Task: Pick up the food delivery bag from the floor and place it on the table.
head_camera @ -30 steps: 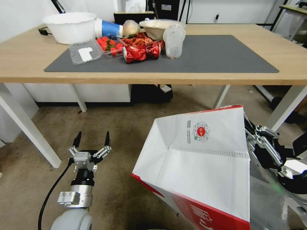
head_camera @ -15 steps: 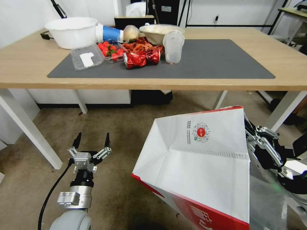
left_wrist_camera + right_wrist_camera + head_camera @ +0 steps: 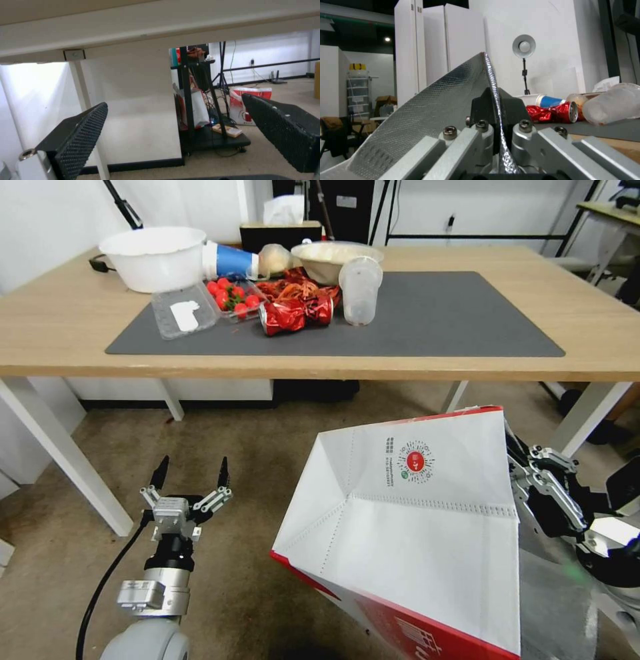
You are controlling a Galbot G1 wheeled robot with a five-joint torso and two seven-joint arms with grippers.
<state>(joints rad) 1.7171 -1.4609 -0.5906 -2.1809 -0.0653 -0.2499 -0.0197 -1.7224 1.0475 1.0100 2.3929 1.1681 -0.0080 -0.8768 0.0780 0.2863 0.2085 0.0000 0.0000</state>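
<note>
- The food delivery bag (image 3: 407, 527) is held off the floor (image 3: 267, 460), tilted, in front of the table's near edge, its gripped rim above the tabletop level. Its white face with the small round red logo (image 3: 415, 461) points up toward my head camera; a red side panel runs along its lower edge.
- My right gripper (image 3: 495, 120) is pinched on the bag's rim at its right side: in the right wrist view both fingers are pressed together with the silver foil lining (image 3: 430, 112) clamped between them.
- My left gripper (image 3: 191, 473) points forward, just below tabletop height, well to the left of the bag and apart from it. Its two black fingers (image 3: 80, 135) are spread wide and grasp nothing.
- The table (image 3: 53, 333) stands ahead, light wood top on white legs, with a dark grey mat (image 3: 453, 313) across its middle.
- The right half of the mat is bare. At the mat's far-left corner sit a white bowl (image 3: 153, 257), a clear plastic tray (image 3: 183, 310), a box of red tomatoes (image 3: 233, 297), a crushed red can (image 3: 295, 313), an upside-down clear cup (image 3: 360, 290) and a second bowl (image 3: 330, 257).
</note>
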